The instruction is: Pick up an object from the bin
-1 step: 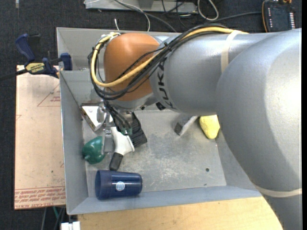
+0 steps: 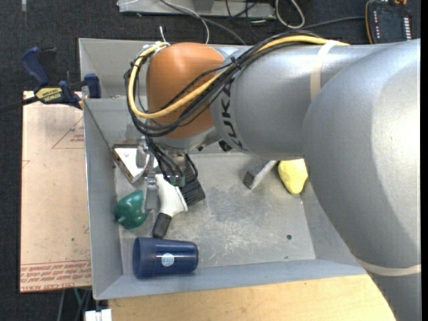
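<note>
Green rounded lump [image 2: 130, 209] lies at the left of the bin [image 2: 221, 271] floor. The gripper [image 2: 151, 194] is down just right of it; can't tell if spread or closed. White piece with a black end [image 2: 170, 207] sits just right of the gripper. Blue cylinder [image 2: 165, 257] lies on its side by the near wall. Yellow lump [image 2: 293, 176] and small grey-white stick [image 2: 259, 174] are close together at right.

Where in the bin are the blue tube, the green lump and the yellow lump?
blue tube [image 2: 164, 257]: camera view, on the middle of its curved side.
green lump [image 2: 131, 210]: camera view, on its rounded top.
yellow lump [image 2: 293, 176]: camera view, on the middle of its visible part.
</note>
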Controlling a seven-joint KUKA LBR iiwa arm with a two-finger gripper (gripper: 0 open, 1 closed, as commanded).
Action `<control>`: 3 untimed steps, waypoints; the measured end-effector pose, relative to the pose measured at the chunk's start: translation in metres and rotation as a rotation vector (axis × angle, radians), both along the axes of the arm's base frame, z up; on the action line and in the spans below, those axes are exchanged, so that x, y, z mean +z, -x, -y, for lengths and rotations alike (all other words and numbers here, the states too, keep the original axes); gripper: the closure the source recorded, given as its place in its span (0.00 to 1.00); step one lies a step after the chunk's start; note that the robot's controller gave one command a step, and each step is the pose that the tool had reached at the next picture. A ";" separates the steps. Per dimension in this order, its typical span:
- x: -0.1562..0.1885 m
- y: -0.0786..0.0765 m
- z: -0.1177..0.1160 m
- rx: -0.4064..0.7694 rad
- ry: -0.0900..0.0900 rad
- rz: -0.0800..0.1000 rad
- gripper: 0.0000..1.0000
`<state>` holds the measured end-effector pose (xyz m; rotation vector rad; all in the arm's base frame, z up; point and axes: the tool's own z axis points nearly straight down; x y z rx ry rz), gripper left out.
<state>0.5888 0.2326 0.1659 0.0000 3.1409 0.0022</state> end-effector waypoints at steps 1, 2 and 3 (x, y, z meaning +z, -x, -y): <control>-0.098 0.023 -0.023 -0.179 0.000 -0.017 0.00; -0.023 0.019 -0.019 -0.165 -0.004 0.007 0.00; -0.068 0.024 0.002 -0.384 0.005 -0.018 0.00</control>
